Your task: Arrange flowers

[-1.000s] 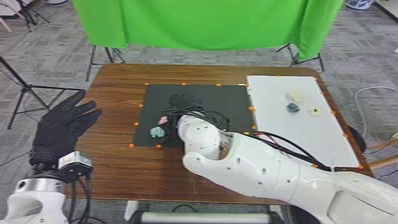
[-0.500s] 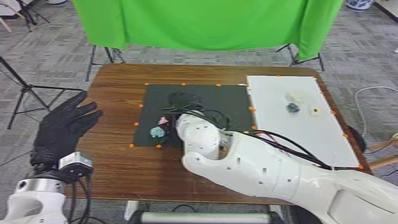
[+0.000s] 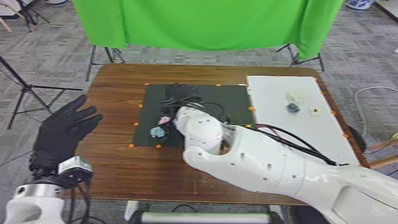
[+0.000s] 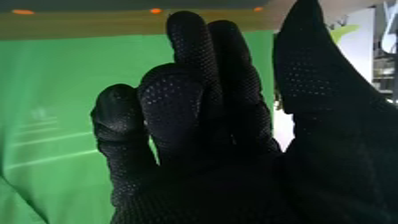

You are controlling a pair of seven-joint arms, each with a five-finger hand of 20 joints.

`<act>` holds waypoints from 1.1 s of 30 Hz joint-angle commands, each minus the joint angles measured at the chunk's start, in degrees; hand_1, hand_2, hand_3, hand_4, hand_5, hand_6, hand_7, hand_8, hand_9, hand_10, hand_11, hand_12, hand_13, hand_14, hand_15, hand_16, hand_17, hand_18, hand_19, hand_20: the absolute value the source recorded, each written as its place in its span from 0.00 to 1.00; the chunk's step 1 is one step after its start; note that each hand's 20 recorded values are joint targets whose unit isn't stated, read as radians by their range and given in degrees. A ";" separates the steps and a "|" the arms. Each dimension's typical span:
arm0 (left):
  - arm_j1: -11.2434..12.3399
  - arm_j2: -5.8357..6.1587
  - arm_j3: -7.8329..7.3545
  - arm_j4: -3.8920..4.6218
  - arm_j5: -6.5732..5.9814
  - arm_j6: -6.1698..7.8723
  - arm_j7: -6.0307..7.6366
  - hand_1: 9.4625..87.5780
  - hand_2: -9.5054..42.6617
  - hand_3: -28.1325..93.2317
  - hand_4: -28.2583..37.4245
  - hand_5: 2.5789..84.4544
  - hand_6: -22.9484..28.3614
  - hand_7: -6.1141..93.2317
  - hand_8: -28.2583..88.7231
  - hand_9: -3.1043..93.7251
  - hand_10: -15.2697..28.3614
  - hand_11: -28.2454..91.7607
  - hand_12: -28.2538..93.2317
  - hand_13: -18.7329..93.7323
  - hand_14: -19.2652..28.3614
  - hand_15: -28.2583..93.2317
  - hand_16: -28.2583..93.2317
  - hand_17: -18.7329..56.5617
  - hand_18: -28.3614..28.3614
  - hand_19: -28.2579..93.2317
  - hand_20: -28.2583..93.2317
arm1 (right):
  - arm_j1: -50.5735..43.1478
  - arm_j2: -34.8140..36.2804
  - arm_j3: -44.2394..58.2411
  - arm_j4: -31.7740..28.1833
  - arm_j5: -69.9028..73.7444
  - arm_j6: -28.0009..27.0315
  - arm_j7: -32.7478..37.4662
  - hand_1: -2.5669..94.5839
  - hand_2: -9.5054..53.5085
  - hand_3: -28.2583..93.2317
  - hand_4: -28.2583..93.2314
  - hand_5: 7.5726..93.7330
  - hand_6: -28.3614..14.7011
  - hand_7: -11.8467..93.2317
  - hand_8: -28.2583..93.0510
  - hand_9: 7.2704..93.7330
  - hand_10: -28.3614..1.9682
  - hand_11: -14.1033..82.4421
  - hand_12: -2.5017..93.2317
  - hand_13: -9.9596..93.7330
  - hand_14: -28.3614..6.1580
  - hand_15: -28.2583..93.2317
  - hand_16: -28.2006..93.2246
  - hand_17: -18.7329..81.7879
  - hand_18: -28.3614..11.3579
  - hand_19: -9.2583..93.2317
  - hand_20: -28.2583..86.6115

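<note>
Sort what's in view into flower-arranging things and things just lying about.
Likely for the job: small pink piece, pale blue ruffled piece, larger off-white piece, dark blue-grey piece, small cream piece, black mat, white board.

Seemingly just about: hanging green cloth, black tripod.

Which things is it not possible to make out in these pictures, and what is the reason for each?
Head view: part of the dark mat, covered by the right hand and right arm.
Head view: the exact shape of the pink piece and the pale blue piece, too small.
Head view: the left arm's lower part, cut off by the bottom edge.
Right wrist view: part of the green cloth, behind the right hand.
</note>
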 commanded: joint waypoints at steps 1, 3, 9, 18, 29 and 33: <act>3.97 -1.09 -0.89 -1.33 -0.50 1.97 1.48 0.20 0.29 0.91 0.15 0.44 0.65 0.19 0.16 0.41 0.81 0.46 0.31 0.41 0.97 0.64 0.15 0.14 0.93 0.72 0.19 | 2.38 11.21 7.48 -5.63 2.21 0.39 -3.69 0.39 0.00 0.96 0.00 0.62 0.50 0.34 0.10 0.65 0.32 0.55 0.18 0.75 0.51 0.93 0.33 0.55 0.08 1.00 0.70; 4.69 -1.26 -1.02 -1.65 -0.55 2.13 1.83 0.20 0.29 0.91 0.15 0.44 0.65 0.19 0.16 0.41 0.81 0.46 0.31 0.41 0.97 0.64 0.15 0.14 0.93 0.72 0.19 | 0.84 14.09 10.03 -7.07 1.65 0.08 -3.86 0.38 0.00 0.97 0.00 0.61 0.50 0.34 0.10 0.63 0.32 0.52 0.17 0.74 0.51 0.92 0.33 0.54 0.09 1.00 0.70; 5.17 -1.59 -0.58 -1.83 -0.53 2.20 2.04 0.20 0.29 0.91 0.15 0.44 0.65 0.19 0.16 0.41 0.81 0.46 0.31 0.41 0.97 0.64 0.15 0.14 0.93 0.72 0.19 | -5.47 22.72 18.54 -10.29 2.93 -0.29 -4.97 0.38 0.00 0.97 0.00 0.58 0.50 0.33 0.10 0.61 0.31 0.46 0.16 0.73 0.50 0.91 0.33 0.53 0.10 1.00 0.70; 4.85 -1.63 -0.18 -1.83 -0.52 2.23 1.85 0.20 0.29 0.91 0.15 0.44 0.65 0.19 0.16 0.41 0.82 0.46 0.31 0.41 0.97 0.64 0.15 0.14 0.93 0.72 0.19 | -7.74 31.13 20.74 -7.42 6.22 -0.51 -3.41 0.37 0.00 0.97 0.00 0.56 0.50 0.32 0.11 0.59 0.30 0.42 0.17 0.72 0.50 0.91 0.32 0.52 0.11 1.00 0.69; 4.14 -1.25 0.70 -1.60 -0.71 2.20 2.08 0.20 0.29 0.90 0.14 0.44 0.65 0.19 0.16 0.41 0.82 0.46 0.31 0.41 0.97 0.64 0.15 0.14 0.93 0.72 0.19 | -6.58 34.26 18.53 -3.35 7.92 -1.48 0.38 0.37 0.00 0.98 0.00 0.55 0.51 0.32 0.11 0.56 0.32 0.40 0.17 0.71 0.51 0.92 0.31 0.52 0.12 1.00 0.69; 4.59 -1.57 0.60 -1.68 -0.66 2.05 1.82 0.20 0.29 0.90 0.14 0.44 0.65 0.19 0.16 0.41 0.82 0.46 0.31 0.41 0.97 0.64 0.15 0.14 0.93 0.72 0.19 | -9.02 34.72 20.12 -3.22 8.24 -2.74 1.45 0.37 0.00 0.98 0.00 0.55 0.51 0.32 0.11 0.56 0.32 0.40 0.17 0.71 0.51 0.92 0.31 0.51 0.12 1.00 0.69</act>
